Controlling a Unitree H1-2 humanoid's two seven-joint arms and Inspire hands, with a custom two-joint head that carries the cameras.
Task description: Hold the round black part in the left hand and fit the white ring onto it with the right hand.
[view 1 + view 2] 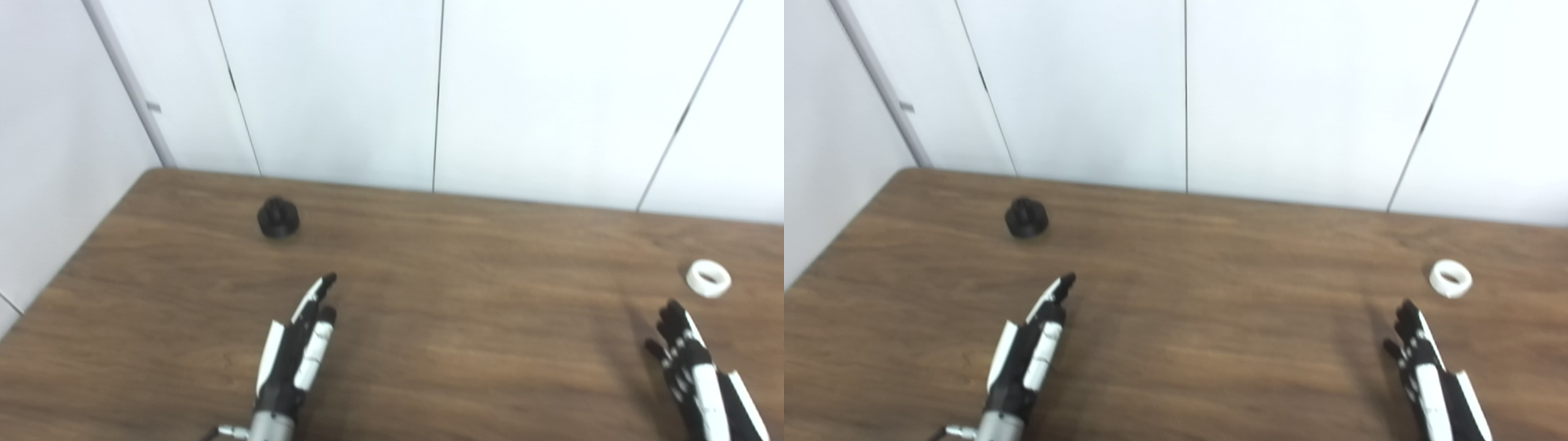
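Both hands empty, fingers stretched out and apart, over the wooden table [465,257]. Left hand [297,349] sits near centre-left, fingertips aimed toward the round black part [278,217], which rests on the table well apart from it, toward the back left. Right hand [689,361] at lower right, near the white ring [708,278] lying flat just beyond its fingertips, not touching
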